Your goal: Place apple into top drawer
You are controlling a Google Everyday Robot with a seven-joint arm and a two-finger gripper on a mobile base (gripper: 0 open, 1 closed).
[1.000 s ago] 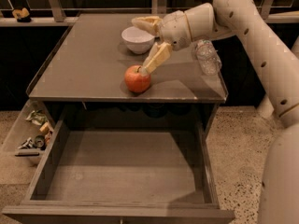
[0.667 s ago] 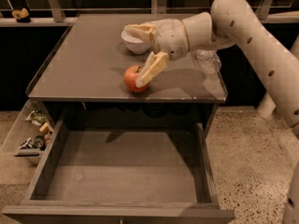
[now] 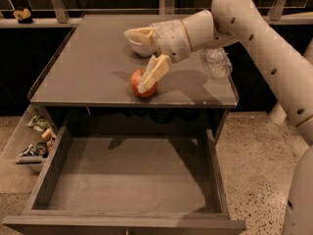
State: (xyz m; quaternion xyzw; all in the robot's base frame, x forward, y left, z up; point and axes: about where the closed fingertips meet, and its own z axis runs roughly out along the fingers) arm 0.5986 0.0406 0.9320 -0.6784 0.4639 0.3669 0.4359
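In the camera view, your gripper (image 3: 135,60) has its fingers (image 3: 155,71) spread wide. The lower one lies across the apple (image 3: 135,81), which sits on the cabinet top (image 3: 93,67), not in the top drawer (image 3: 127,180) below. Expect a firm, smooth, light, roll-prone ball, so pinch across its widest middle.

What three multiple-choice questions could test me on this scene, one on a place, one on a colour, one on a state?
1. The round red-orange apple lies: A on the floor; B on the flat grey cabinet top; C on the window ledge.
2. The round bowl behind it is: A white; B blue; C green.
3. The wide shallow grey top drawer is: A shut; B open, full; C open, empty.
B: it sits on the top, with the open gripper over it and one finger in front of it.
A: its rim and wall are white.
C: its bare bottom shows.
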